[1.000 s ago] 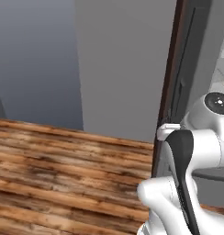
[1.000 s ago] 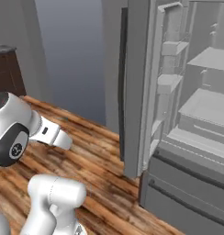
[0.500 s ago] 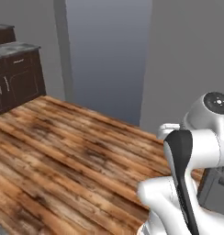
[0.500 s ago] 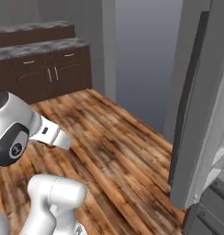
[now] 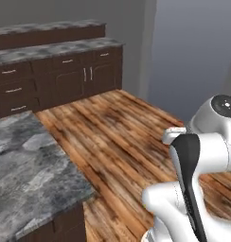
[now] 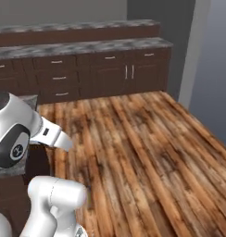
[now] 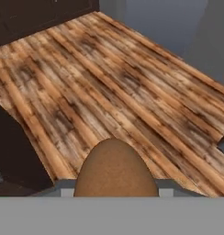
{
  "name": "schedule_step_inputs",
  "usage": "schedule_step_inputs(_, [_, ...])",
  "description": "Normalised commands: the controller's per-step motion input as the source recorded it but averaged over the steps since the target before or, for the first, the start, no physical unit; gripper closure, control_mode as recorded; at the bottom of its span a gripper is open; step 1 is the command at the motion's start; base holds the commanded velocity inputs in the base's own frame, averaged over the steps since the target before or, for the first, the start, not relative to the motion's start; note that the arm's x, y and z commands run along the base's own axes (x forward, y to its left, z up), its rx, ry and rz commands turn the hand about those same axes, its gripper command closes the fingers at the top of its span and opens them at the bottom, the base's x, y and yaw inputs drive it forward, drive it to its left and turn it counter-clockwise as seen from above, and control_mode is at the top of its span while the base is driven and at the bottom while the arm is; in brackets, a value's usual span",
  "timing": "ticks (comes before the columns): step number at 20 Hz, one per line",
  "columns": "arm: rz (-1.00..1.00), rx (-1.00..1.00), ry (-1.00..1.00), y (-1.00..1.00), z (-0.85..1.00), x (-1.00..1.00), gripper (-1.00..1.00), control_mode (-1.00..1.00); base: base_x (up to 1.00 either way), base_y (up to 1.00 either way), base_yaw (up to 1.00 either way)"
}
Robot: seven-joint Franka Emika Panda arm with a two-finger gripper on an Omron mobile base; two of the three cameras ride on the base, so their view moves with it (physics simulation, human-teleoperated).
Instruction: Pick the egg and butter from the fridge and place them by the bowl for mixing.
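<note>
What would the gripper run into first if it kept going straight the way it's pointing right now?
Probably the wooden floor. The gripper, shut on the brown egg, looks down at bare planks in the hand view, with nothing between. The dark cabinet sits off to one side; depth is hard to judge.

Even, flat rendered light, soft low-resolution blur throughout, faint shadows, no glare, dim far cabinets (image 6: 87,74)

Dark cabinets (image 6: 87,74), grey stone counter (image 5: 32,170), wood floor (image 6: 147,157)
</note>
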Motion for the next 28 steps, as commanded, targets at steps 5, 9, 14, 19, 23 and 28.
schedule_step_inputs(5, [0.00,0.00,0.00,0.00,0.00,0.00,1.00,1.00,-0.30,0.97,0.60])
schedule_step_inputs(9, [0.00,0.00,0.00,0.00,0.00,0.00,1.00,1.00,-0.02,0.93,0.52])
schedule_step_inputs(14, [0.00,0.00,0.00,0.00,0.00,0.00,1.00,1.00,0.00,0.69,0.39])
schedule_step_inputs(19, [0.00,0.00,0.00,0.00,0.00,0.00,1.00,1.00,0.08,0.59,0.35])
schedule_step_inputs(23, [0.00,0.00,0.00,0.00,0.00,0.00,1.00,1.00,0.31,0.48,0.51])
schedule_step_inputs(28, [0.00,0.00,0.00,0.00,0.00,0.00,1.00,1.00,0.32,0.52,0.60])
